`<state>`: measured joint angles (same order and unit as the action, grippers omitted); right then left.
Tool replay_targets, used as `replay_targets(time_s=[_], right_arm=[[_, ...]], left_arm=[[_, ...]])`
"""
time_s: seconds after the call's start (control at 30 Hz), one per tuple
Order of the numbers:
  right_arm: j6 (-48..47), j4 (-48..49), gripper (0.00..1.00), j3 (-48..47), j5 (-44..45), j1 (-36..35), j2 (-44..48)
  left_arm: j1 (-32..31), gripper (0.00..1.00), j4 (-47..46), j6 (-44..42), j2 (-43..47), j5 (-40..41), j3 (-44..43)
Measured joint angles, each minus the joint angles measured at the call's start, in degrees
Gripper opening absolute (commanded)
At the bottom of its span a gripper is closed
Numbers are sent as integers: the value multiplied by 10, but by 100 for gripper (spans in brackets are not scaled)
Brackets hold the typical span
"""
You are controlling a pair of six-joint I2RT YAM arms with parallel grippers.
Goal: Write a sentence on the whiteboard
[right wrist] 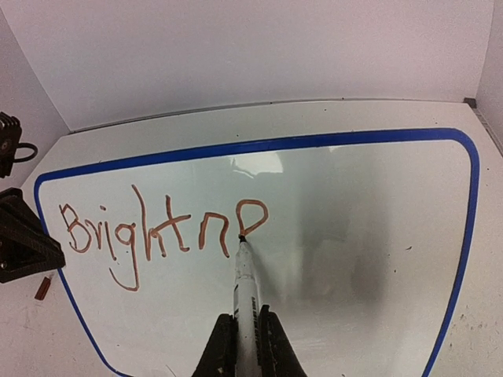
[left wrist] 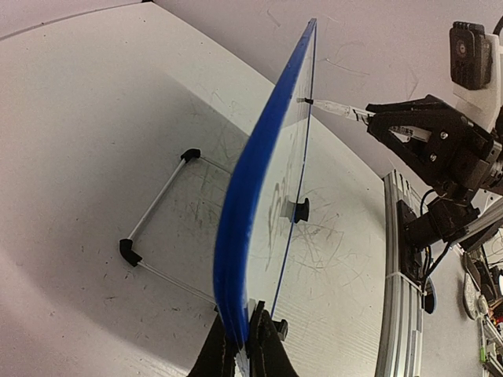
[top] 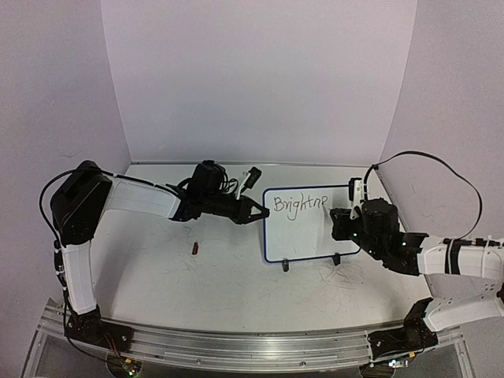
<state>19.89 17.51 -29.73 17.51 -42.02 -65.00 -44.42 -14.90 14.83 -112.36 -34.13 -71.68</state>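
Our right gripper (right wrist: 245,336) is closed around a marker (right wrist: 243,283). The barrel points away from the wrist camera, and its dark tip touches the whiteboard (right wrist: 369,236) at the foot of the last letter. Our left gripper (left wrist: 243,347) is clamped on the board's blue frame, with one finger on each face of the edge. From above, the whiteboard stands on the table (top: 157,283), right of centre and leaning back. It sits between our two grippers, with the left one at its left edge and the right one at its right side. The sentence (right wrist: 157,232) runs along the upper left of the board as one line. It reads "Brightn" followed by a small loop on a stem, reddish brown in the wrist view and dark from above. A thin wire stand (left wrist: 157,208) with black feet props the board from behind. A small red object (top: 194,249) lies on the table left of the board, apart from it.
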Motion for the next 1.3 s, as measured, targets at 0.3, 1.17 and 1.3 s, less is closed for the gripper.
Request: replay_targets(time_s=[0.3,1.17,1.3], right_arm=[[4,-23,0,4,8,0,14],[-9,-3,0,8,21,22,36],[-9,-3,0,8,26,25,36]], left_arm=[[0,0,0,0,0,0,0],[0,0,0,0,0,-1,0],[0,0,0,0,0,-1,0]])
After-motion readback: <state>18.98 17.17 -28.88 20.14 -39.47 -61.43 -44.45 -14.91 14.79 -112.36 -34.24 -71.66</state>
